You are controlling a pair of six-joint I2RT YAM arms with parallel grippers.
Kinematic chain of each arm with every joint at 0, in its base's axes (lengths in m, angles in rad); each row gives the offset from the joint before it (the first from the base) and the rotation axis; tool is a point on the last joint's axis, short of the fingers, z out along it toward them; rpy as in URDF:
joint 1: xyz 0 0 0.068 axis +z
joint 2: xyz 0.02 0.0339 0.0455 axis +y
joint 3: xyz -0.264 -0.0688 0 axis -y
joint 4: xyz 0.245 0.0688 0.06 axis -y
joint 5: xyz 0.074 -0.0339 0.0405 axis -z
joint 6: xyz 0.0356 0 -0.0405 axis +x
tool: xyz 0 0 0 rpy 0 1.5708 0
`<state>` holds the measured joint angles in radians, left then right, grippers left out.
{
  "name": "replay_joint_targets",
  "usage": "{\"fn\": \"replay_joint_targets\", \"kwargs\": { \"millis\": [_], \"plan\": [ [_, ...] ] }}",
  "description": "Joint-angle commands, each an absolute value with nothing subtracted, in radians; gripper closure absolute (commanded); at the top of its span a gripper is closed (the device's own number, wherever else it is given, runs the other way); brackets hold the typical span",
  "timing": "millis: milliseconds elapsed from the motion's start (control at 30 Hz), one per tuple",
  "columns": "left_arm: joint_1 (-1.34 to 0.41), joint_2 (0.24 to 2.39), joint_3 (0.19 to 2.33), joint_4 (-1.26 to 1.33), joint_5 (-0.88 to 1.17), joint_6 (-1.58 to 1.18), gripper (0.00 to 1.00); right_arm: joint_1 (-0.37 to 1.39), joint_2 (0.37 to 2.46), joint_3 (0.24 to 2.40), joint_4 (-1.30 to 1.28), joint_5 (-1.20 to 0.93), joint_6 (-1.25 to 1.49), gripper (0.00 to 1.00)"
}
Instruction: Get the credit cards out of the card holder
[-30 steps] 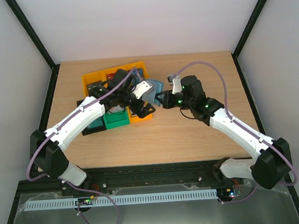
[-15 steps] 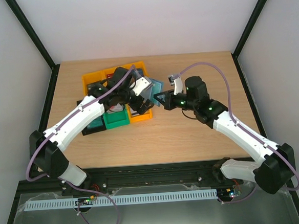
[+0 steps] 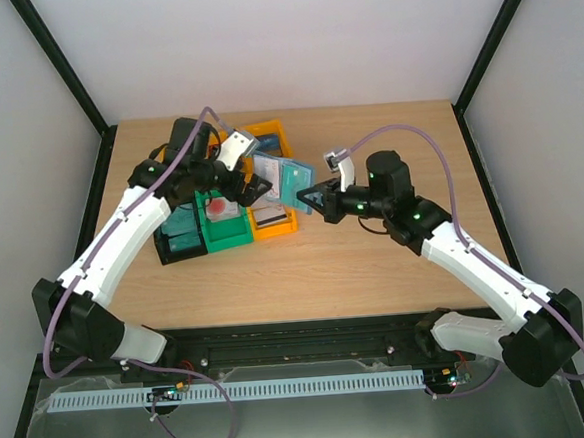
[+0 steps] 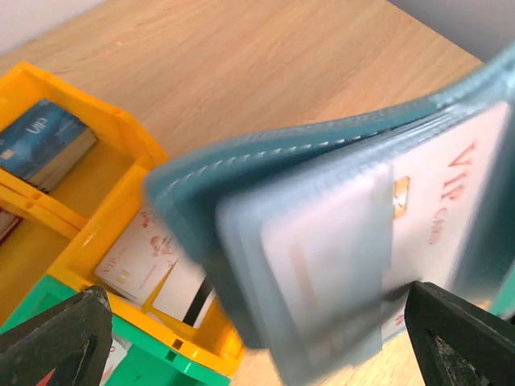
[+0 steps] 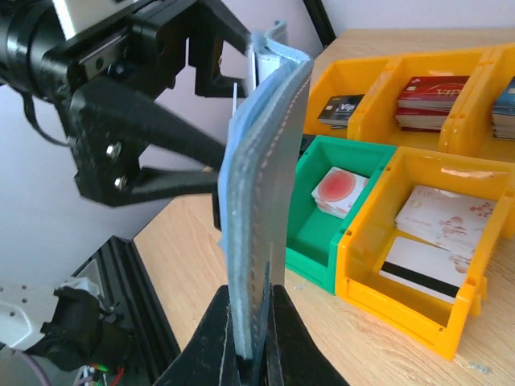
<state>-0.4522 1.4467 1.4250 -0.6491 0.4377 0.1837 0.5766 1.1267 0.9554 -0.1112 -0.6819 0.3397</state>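
Note:
The teal-blue card holder [image 5: 261,185] stands on edge above the table, and my right gripper [image 5: 251,347] is shut on its lower edge. In the top view the card holder [image 3: 287,179] hangs between the two arms, beside the bins. It fills the left wrist view, blurred, as a card holder [image 4: 265,217] with pale sleeves and a white credit card with red "VIP" lettering [image 4: 451,189] in one sleeve. My left gripper [image 3: 250,190] is open just left of the holder, over the bins. Its fingertips [image 4: 56,338] touch nothing.
A green bin [image 5: 322,233] holds cards with a red circle. An orange bin [image 5: 402,301] next to it holds white cards. More orange bins [image 5: 378,80] behind hold dark, red and blue cards. A black bin [image 3: 174,249] lies at the left of the group.
The left arm has swung left and back, taking its open gripper off the holder's side to above the bins. The right gripper still grips the holder, which has shifted slightly.

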Motion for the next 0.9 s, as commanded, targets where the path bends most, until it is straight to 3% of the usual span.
{"fn": "replay_joint_targets", "kwargs": {
  "millis": [0,333,867],
  "plan": [
    [-0.41,1.411,1.398,-0.592,0.439,0.137,0.01,0.582,1.086,0.946,-0.094,-0.776,0.305,0.98],
    [-0.376,1.391,1.382,-0.574,0.43,0.122,0.01,0.58,1.14,0.947,-0.124,-0.676,0.331,0.98],
    [-0.318,1.35,1.364,-0.708,0.896,0.278,0.01,0.546,1.01,0.891,-0.068,-0.891,0.202,0.98]
  ]
}}
